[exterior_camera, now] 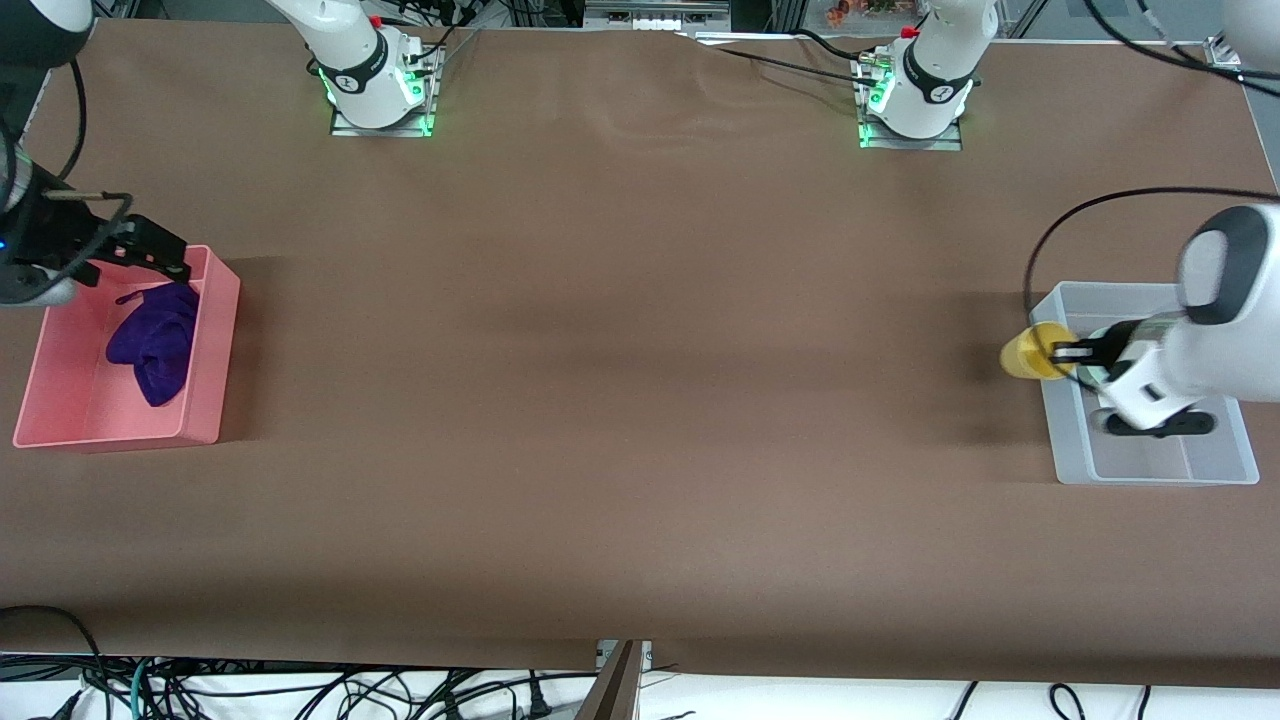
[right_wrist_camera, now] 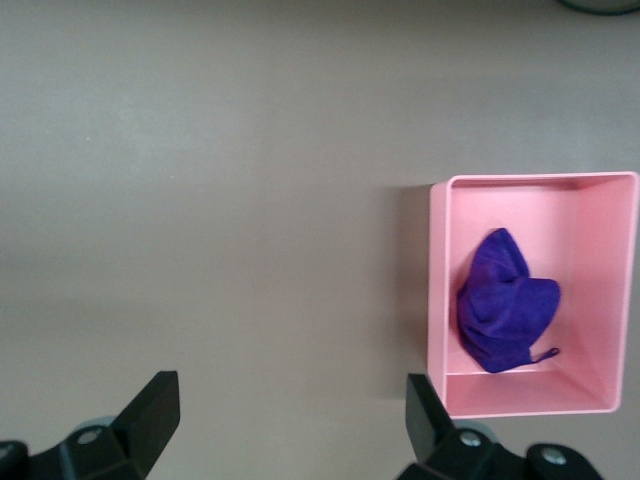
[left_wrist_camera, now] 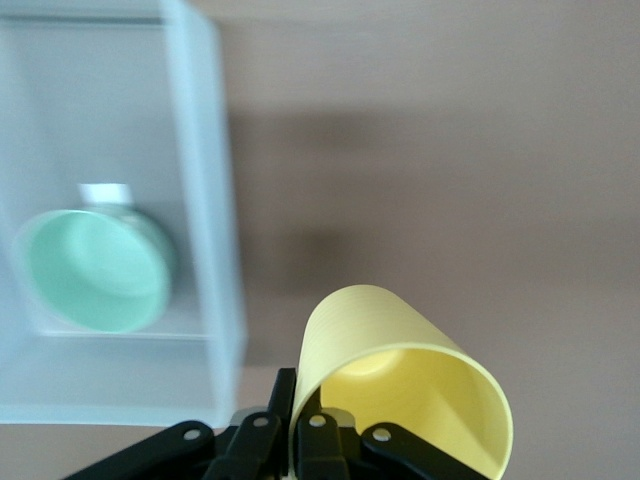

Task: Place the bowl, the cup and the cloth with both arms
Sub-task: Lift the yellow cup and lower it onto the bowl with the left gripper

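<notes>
My left gripper (exterior_camera: 1062, 352) (left_wrist_camera: 300, 396) is shut on the rim of the yellow cup (exterior_camera: 1024, 354) (left_wrist_camera: 400, 352). One finger is inside the cup and one outside. The cup hangs tipped on its side in the air, over the table just beside the clear bin (exterior_camera: 1066, 430) (left_wrist_camera: 205, 200). The mint-green bowl (left_wrist_camera: 95, 270) sits in that bin; in the front view the left arm covers most of it. The purple cloth (exterior_camera: 155, 340) (right_wrist_camera: 505, 300) lies crumpled in the pink bin (exterior_camera: 212, 350) (right_wrist_camera: 438, 290). My right gripper (exterior_camera: 150, 252) (right_wrist_camera: 290, 405) hangs open and empty high above the table.
The pink bin stands at the right arm's end of the brown table (exterior_camera: 620, 350), the clear bin at the left arm's end. Both arm bases (exterior_camera: 375, 80) (exterior_camera: 915, 95) stand along the table's edge farthest from the front camera. Cables hang past the table's near edge.
</notes>
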Controlling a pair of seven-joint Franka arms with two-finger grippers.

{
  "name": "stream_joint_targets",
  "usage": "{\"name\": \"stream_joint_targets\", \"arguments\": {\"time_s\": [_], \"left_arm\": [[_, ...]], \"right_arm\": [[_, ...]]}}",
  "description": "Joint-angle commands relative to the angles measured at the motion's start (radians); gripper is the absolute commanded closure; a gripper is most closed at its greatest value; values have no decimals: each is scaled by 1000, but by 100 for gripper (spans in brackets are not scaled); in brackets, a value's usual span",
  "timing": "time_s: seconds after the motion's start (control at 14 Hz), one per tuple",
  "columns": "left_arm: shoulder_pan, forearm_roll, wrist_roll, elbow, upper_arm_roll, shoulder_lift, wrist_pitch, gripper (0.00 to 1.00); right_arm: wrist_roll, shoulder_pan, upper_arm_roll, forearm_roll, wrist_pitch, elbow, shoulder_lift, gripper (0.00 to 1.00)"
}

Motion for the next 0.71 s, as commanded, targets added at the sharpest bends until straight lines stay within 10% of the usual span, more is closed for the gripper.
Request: {"name": "stream_joint_targets", "arguments": {"time_s": [0.0, 0.64], "left_arm": [[90, 80, 161, -39, -10, -16, 9, 100], [284, 123, 319, -339, -15, -63, 400, 100]], "right_arm": [[-7, -4, -8, -20, -15, 7, -9, 0], [-39, -6, -17, -13, -25, 7, 0, 0]]}}
